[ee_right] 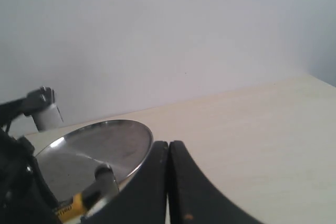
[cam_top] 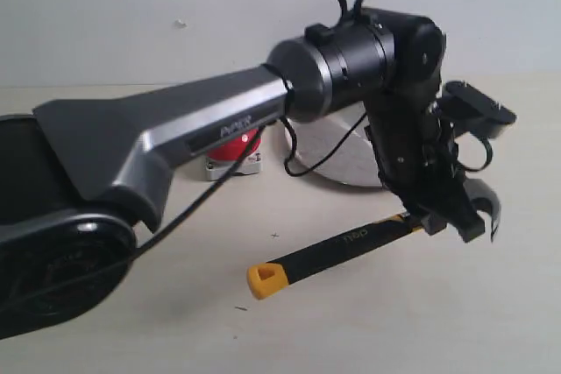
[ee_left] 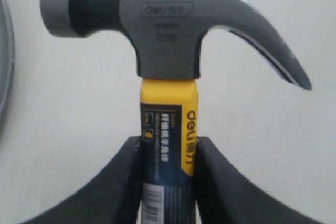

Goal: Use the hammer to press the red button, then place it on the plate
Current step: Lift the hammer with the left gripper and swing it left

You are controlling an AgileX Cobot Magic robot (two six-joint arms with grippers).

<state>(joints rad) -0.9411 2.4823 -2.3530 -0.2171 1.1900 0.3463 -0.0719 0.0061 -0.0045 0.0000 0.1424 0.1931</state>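
Note:
My left gripper (ee_left: 168, 145) is shut on the hammer (ee_left: 168, 40), its fingers (ee_left: 218, 182) clamped on the handle just below the yellow band. In the exterior view the left gripper (cam_top: 443, 221) holds the hammer (cam_top: 351, 247) right of centre, yellow end lowest and pointing front-left, dark head (cam_top: 486, 203) to the right. The red button (cam_top: 235, 150) sits behind the left arm, partly hidden. The silver plate (cam_top: 346, 159) lies behind the gripper, partly covered. My right gripper (ee_right: 169, 145) is shut and empty, beside the plate (ee_right: 100, 142); it does not show in the exterior view.
The left arm's grey link (cam_top: 175, 142) and its black cable (cam_top: 197, 208) cross the exterior view's left half. The plate's rim (ee_left: 4, 72) shows in the left wrist view. Bare pale tabletop (cam_top: 394, 321) lies in front of the hammer. A white wall (ee_right: 168, 35) backs the table.

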